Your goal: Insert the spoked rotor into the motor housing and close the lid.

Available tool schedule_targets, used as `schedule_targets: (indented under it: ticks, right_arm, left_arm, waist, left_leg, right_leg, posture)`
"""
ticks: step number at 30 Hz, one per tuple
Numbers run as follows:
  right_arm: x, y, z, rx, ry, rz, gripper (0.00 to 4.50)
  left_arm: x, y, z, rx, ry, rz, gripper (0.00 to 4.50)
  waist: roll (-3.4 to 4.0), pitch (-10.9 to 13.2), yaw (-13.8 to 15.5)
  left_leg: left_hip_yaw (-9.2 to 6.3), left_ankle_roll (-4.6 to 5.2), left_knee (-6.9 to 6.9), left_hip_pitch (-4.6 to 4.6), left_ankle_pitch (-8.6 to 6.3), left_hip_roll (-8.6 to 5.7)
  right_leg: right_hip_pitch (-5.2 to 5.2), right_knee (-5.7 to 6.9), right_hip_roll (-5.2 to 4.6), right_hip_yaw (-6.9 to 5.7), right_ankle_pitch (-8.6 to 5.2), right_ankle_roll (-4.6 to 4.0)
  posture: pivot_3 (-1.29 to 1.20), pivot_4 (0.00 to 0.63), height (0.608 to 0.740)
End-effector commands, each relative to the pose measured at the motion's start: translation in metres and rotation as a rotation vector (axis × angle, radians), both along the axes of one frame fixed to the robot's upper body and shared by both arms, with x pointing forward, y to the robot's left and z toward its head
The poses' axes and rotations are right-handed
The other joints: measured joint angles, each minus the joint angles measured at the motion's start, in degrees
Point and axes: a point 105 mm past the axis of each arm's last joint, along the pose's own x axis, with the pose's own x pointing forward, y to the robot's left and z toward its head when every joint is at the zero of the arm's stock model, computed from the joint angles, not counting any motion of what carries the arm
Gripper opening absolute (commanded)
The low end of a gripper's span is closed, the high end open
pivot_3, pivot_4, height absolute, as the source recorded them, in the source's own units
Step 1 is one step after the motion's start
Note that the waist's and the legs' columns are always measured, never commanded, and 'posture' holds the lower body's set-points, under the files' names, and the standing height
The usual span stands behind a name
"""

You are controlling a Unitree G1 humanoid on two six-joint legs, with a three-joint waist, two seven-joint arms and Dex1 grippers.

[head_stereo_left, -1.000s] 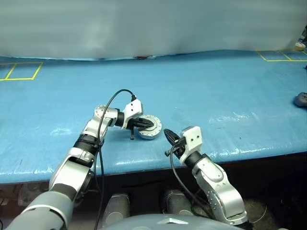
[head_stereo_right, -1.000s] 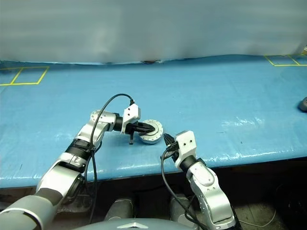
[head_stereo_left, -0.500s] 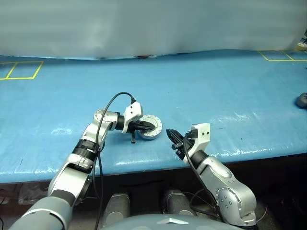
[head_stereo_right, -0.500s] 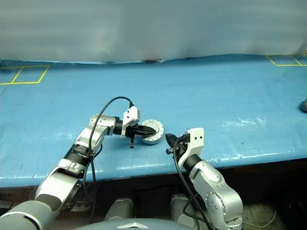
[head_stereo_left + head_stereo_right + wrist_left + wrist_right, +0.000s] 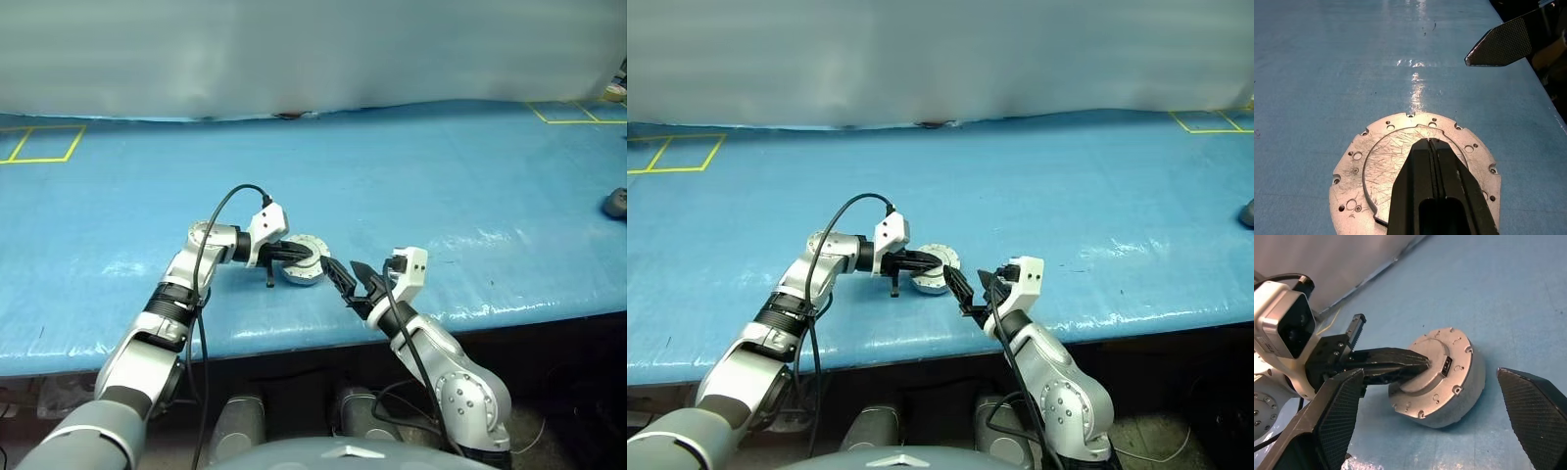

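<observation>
Lid (image 5: 1437, 369) looks closed on motor housing (image 5: 1459, 396), near surface (image 5: 441, 176) front edge; rotor presumably inside. Left tool (image 5: 1432, 147) clenched, tips pressing lid. Right tool (image 5: 1430, 416) released, just beside. Task looks nearly done.

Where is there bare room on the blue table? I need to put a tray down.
The blue table is bare right of the motor housing and behind it toward the yellow squares. It is crowded around the housing, between left gripper and right gripper.
</observation>
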Motion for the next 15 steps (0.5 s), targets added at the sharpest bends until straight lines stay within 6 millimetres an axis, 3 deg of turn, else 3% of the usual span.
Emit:
schedule_targets:
  ticks: [1,6,15]
  right_arm:
    - [0.001,0.007,-0.002,0.115,0.065,0.006,4.49]
    - [0.007,0.017,-0.007,0.308,0.155,0.01,4.49]
    - [0.023,0.023,0.008,0.636,0.209,-0.023,4.49]
  left_arm:
    - [0.0,0.012,-0.013,0.046,0.05,0.046,0.0]
    - [0.0,0.013,-0.013,0.05,0.05,0.048,0.0]
    - [-0.002,0.018,-0.014,0.055,0.055,0.062,0.0]
  waist:
    - [0.01,0.0,-0.1]
    - [0.03,0.0,-0.1]
    - [0.05,0.0,-0.2]
  left_leg:
    - [0.0,0.0,-0.01,0.0,0.0,0.0]
    - [0.01,0.0,-0.07,-0.01,0.0,0.01]
    - [0.02,0.01,-0.15,-0.01,0.0,0.04]
  right_leg:
    - [0.0,0.0,0.0,0.0,-0.01,-0.01]
    - [-0.05,0.0,0.01,0.01,-0.02,-0.04]
    - [-0.09,-0.02,0.03,0.02,-0.05,-0.09]
  posture:
    - [0.0,0.15,0.74]
    - [0.0,0.15,0.74]
    - [0.0,0.15,0.74]
